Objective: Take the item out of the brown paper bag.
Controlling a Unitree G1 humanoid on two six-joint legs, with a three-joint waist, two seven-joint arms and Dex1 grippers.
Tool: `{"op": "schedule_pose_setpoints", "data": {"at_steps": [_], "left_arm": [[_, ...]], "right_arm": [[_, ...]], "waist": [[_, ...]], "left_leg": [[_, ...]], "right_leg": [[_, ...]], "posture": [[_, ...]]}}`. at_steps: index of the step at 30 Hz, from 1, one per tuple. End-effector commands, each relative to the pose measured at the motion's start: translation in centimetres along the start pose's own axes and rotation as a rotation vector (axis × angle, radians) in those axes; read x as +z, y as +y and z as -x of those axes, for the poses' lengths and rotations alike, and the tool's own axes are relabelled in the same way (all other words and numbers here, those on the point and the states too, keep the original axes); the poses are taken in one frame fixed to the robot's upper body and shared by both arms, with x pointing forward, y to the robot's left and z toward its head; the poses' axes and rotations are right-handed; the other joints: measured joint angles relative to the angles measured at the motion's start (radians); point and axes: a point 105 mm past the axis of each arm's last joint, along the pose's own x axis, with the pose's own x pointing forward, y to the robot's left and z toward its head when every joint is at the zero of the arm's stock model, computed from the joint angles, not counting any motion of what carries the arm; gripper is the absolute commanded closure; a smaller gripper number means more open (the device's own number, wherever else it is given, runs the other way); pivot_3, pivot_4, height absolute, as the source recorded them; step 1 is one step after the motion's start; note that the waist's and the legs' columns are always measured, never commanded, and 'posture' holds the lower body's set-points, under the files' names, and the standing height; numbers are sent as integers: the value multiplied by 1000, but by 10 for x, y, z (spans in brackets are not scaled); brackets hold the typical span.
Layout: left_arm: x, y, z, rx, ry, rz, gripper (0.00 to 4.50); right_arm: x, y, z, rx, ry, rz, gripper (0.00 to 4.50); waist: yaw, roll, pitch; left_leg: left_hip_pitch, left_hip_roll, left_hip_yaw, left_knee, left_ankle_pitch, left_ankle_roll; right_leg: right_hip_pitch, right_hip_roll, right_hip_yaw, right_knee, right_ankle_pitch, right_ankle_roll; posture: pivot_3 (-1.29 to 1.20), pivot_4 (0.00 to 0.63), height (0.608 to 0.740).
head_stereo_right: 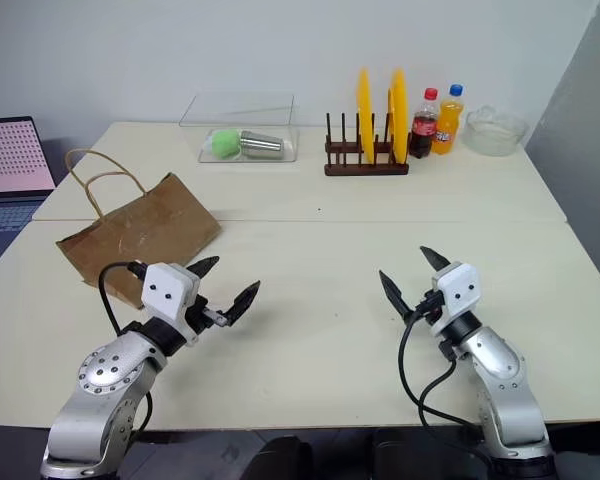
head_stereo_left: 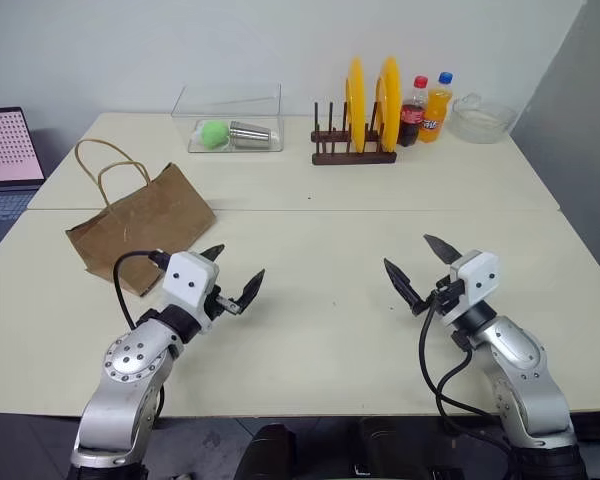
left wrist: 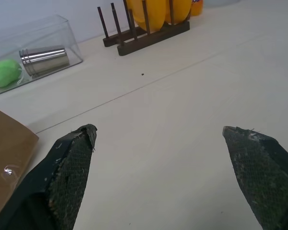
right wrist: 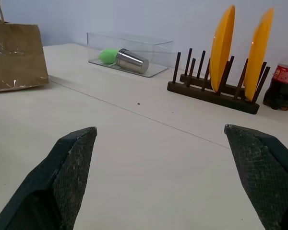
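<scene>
The brown paper bag [head_stereo_left: 140, 226] stands upright on the cream worktop [head_stereo_left: 320, 300] at about ten o'clock from the worktop's middle, its cord handles [head_stereo_left: 108, 165] looping toward the far edge. The small bottle it should hold cannot be made out from the head views; in the left wrist view a small clear glint [left wrist: 9, 170] sits at the bag's edge, too small to identify. A laptop [head_stereo_left: 5, 165] at nine o'clock is cut off by the frame edge.

Both arms reach forward low over the near half of the worktop, well apart from each other. The left claw [head_stereo_left: 238, 272] hovers just beside the bag's near corner, angled toward one o'clock, its two black fingers spread wide with nothing between them. The right claw [head_stereo_left: 420, 265] sits at four o'clock, angled toward eleven o'clock, fingers likewise wide apart and empty.

At the far side, around twelve o'clock, stands a wooden rack [head_stereo_left: 352, 150] with two yellow plates [head_stereo_left: 372, 100]; a clear box [head_stereo_left: 230, 120] holding a green ball [head_stereo_left: 214, 133] and a steel cup [head_stereo_left: 250, 133] lies at eleven, and a cola bottle [head_stereo_left: 413, 112], an orange soda bottle [head_stereo_left: 438, 106] and a glass bowl [head_stereo_left: 483, 118] at one o'clock
</scene>
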Motion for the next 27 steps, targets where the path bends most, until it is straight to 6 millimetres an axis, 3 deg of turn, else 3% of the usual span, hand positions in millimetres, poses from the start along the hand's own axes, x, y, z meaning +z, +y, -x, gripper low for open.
{"op": "schedule_pose_setpoints", "data": {"at_steps": [1,27], "left_arm": [[11,-1,-2,-16,-53,-20,38],[10,-2,-3,39,-60,-26,38]], "right_arm": [[12,-6,2,-17,-50,24,0],[8,3,1,63,-9,10,0]], "waist": [[0,0,0],[0,0,0]], "left_leg": [[0,0,0,0,0,0],[0,0,0,0,0,0]], "right_leg": [[0,0,0,0,0,0],[0,0,0,0,0,0]], "posture": [[0,150,740],[0,150,740]]}}
